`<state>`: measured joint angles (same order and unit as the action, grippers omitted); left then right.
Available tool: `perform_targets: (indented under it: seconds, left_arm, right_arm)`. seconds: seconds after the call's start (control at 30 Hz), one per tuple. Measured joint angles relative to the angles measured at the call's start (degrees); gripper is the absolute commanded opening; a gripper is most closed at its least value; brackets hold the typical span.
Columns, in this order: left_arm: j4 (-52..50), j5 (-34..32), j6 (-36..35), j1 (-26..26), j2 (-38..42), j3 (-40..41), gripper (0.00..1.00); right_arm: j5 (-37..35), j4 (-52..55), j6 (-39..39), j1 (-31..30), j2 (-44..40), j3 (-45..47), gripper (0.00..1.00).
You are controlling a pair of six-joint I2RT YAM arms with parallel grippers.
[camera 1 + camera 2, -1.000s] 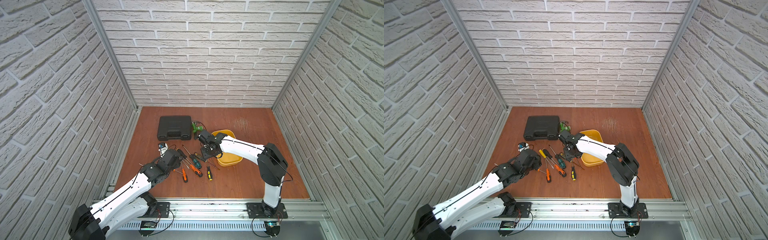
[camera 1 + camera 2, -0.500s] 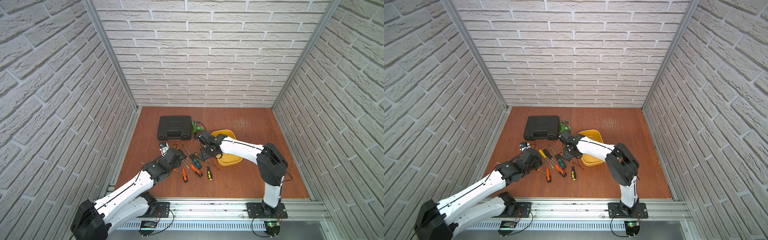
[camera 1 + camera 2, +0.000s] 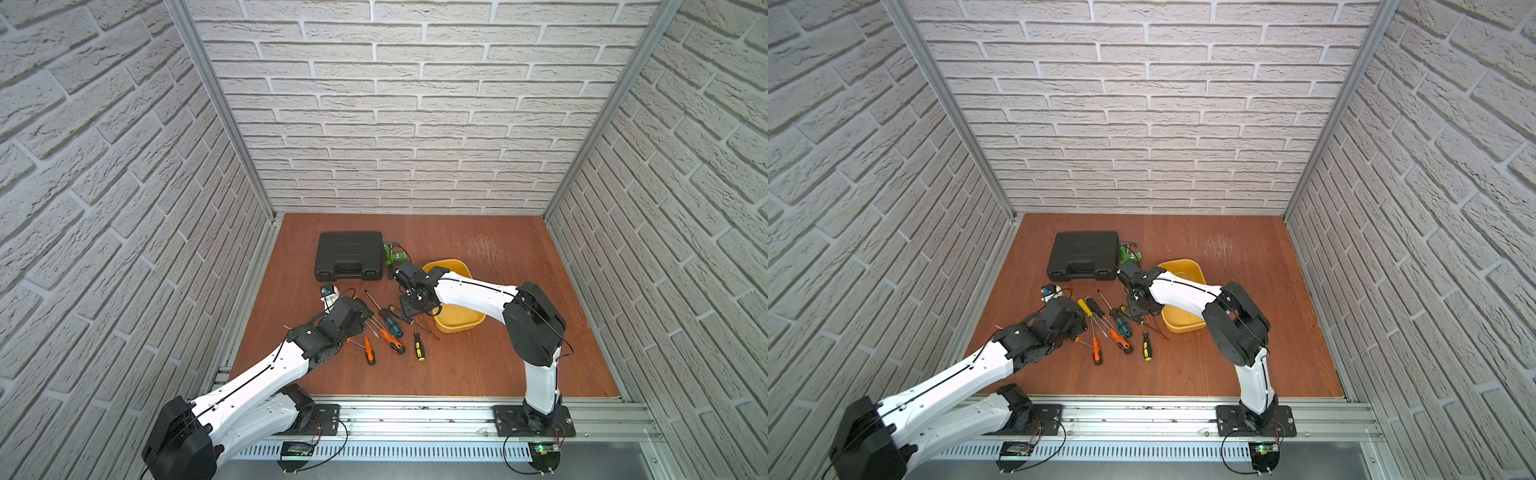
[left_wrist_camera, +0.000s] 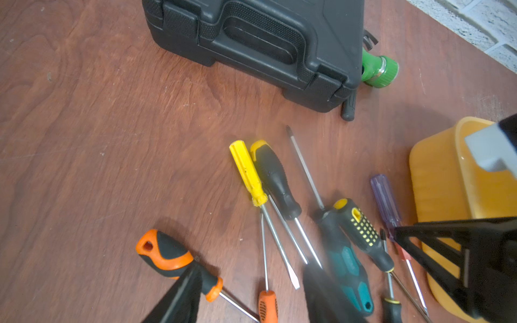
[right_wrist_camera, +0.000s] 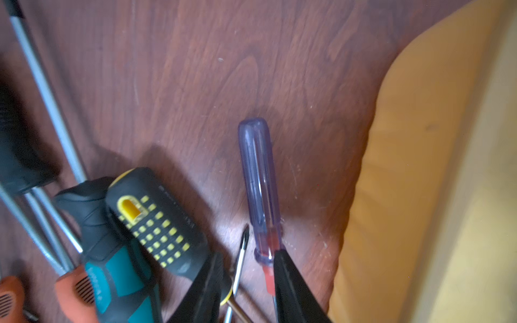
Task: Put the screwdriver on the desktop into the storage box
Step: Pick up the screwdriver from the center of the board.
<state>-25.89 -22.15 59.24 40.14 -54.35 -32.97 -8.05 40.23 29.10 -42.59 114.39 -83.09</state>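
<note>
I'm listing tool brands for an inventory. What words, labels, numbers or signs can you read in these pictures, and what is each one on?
No text here can be read.
Teal-and-black screwdriver handle: raised lettering, too blurred to read.
Black handle with yellow dots: a line of fine print along its edge, too small to read.
Black tool case: no lettering shows.

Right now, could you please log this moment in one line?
right gripper: open, astride purple screwdriver | left gripper: open over screwdriver pile | yellow box: beside purple screwdriver
</note>
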Motion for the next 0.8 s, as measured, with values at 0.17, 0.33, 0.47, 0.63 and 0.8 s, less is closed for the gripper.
perform_targets:
  seconds: [0.17, 0.33, 0.47, 0.63, 0.8]
  left_arm:
    - [1.1, 0.6, 0.3, 0.0, -1.0, 0.0, 0.62]
    - [2.2, 0.7, 0.6, 0.0, -1.9, 0.4, 0.62]
    - [2.6, 1.1, 0.9, 0.0, -2.4, 0.7, 0.63]
    - [3.7, 2.2, 1.0, 0.0, -3.3, 0.7, 0.62]
    - [4.3, 2.9, 1.0, 0.0, -4.0, 0.9, 0.62]
  right_arm:
    - [-0.1, 1.0, -0.4, 0.8, 3.2, -2.4, 0.35]
    - [-0.3, 1.3, -0.8, 0.9, 3.6, -2.6, 0.33]
    - [-0.3, 1.3, -0.8, 0.9, 4.2, -2.6, 0.26]
    - [-0.6, 1.3, -0.9, 0.9, 4.3, -2.6, 0.17]
    - [-1.0, 1.3, -0.9, 0.7, 4.3, -2.6, 0.04]
